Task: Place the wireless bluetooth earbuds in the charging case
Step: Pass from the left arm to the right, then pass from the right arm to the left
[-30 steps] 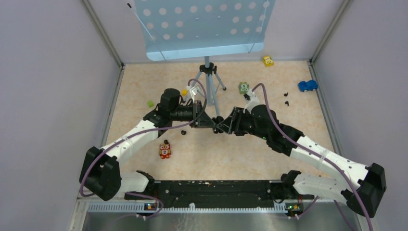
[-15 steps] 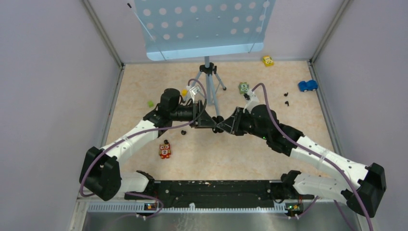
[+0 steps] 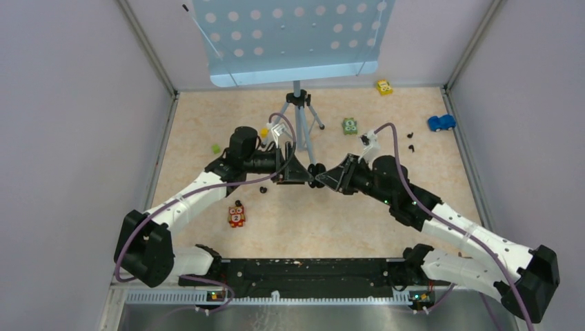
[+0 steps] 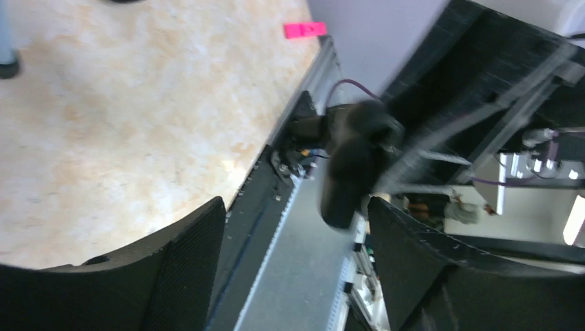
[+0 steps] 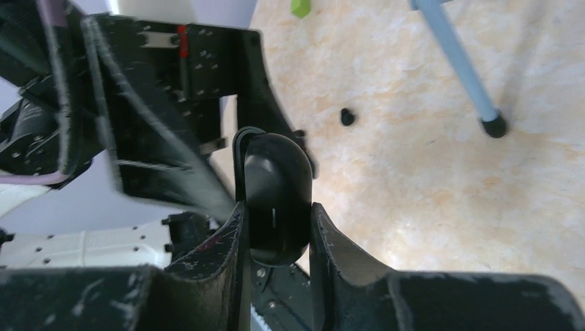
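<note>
The black oval charging case is pinched between the fingers of my right gripper, held above the table at its middle. My left gripper faces it with its jaws wide apart. The case shows as a dark blur just past the left fingertips, and they do not touch it. Two tiny black earbuds lie on the table at the right, near the blue toy car. Another small black nub lies under the left arm.
A tripod carrying a blue perforated panel stands just behind the grippers; its foot is close. Scattered around are a green block, a red owl toy, a green toy, a yellow car and a blue car.
The left gripper has opened and let go of the case. The right gripper has closed on the case, and the right arm has shifted a little to the right.
</note>
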`<state>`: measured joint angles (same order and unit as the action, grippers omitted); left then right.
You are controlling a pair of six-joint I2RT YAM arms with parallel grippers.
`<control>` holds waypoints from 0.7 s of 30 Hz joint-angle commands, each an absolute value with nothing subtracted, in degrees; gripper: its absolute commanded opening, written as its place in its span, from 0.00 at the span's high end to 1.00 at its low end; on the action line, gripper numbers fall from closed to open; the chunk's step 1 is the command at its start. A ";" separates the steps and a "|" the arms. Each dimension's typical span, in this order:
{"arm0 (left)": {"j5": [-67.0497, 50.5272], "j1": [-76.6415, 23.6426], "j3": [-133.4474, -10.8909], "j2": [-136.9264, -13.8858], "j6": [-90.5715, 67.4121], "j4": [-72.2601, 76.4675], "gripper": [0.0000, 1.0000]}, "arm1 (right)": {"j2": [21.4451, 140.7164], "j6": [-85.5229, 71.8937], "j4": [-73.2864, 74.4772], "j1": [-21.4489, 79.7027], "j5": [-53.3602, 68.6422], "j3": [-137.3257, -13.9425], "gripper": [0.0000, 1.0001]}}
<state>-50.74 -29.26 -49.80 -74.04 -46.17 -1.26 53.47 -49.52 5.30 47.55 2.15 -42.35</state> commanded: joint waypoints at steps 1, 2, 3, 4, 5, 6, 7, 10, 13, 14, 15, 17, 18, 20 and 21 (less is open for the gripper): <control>-57.19 -29.66 -51.44 -72.55 -47.96 6.34 0.17 | 50.82 -51.46 3.68 43.46 5.55 -36.53 1.00; -57.75 -29.68 -51.45 -72.51 -48.11 6.92 0.14 | 50.05 -51.78 3.41 42.50 6.40 -35.54 1.00; -58.32 -29.64 -51.49 -72.39 -48.28 7.48 0.12 | 49.52 -52.04 3.40 41.71 7.02 -34.75 1.00; -59.04 -29.69 -51.37 -72.37 -48.63 8.31 0.10 | 49.15 -52.23 3.35 40.88 7.60 -33.98 1.00; -60.42 -29.74 -51.10 -72.19 -49.39 10.05 0.08 | 48.84 -52.19 3.38 40.34 8.05 -33.59 1.00; -61.52 -29.73 -50.67 -72.04 -50.80 12.43 0.05 | 48.67 -52.18 3.57 39.92 8.50 -33.31 1.00; -62.51 -29.70 -49.98 -71.96 -52.27 15.21 0.04 | 48.59 -52.20 3.42 39.38 9.30 -32.98 1.00; -62.33 -29.70 -49.37 -71.26 -54.63 18.67 0.02 | 48.15 -52.85 1.64 37.37 12.66 -31.41 1.00; -60.15 -29.63 -49.96 -71.25 -53.94 15.44 0.02 | 46.95 -54.40 -3.84 34.61 18.21 -28.73 1.00; -59.28 -29.56 -49.84 -71.11 -53.65 14.41 0.02 | 46.43 -55.11 -6.53 33.57 20.81 -27.09 1.00; -58.20 -29.60 -49.45 -70.74 -53.57 13.84 0.02 | 45.87 -56.07 -9.03 32.43 23.34 -26.33 1.00; -55.01 -29.62 -47.70 -69.28 -54.33 13.75 0.02 | 45.05 -57.91 -14.02 30.17 28.14 -23.91 1.00; -53.45 -29.58 -46.76 -68.58 -54.61 14.23 0.01 | 44.73 -59.27 -15.98 29.13 30.17 -23.10 1.00; -53.41 -29.56 -45.36 -67.83 -54.73 17.84 0.01 | 44.61 -61.40 -20.63 27.34 34.34 -21.87 1.00; -55.58 -29.49 -45.08 -68.15 -54.83 20.06 0.01 | 44.73 -62.41 -22.76 26.68 35.98 -21.32 1.00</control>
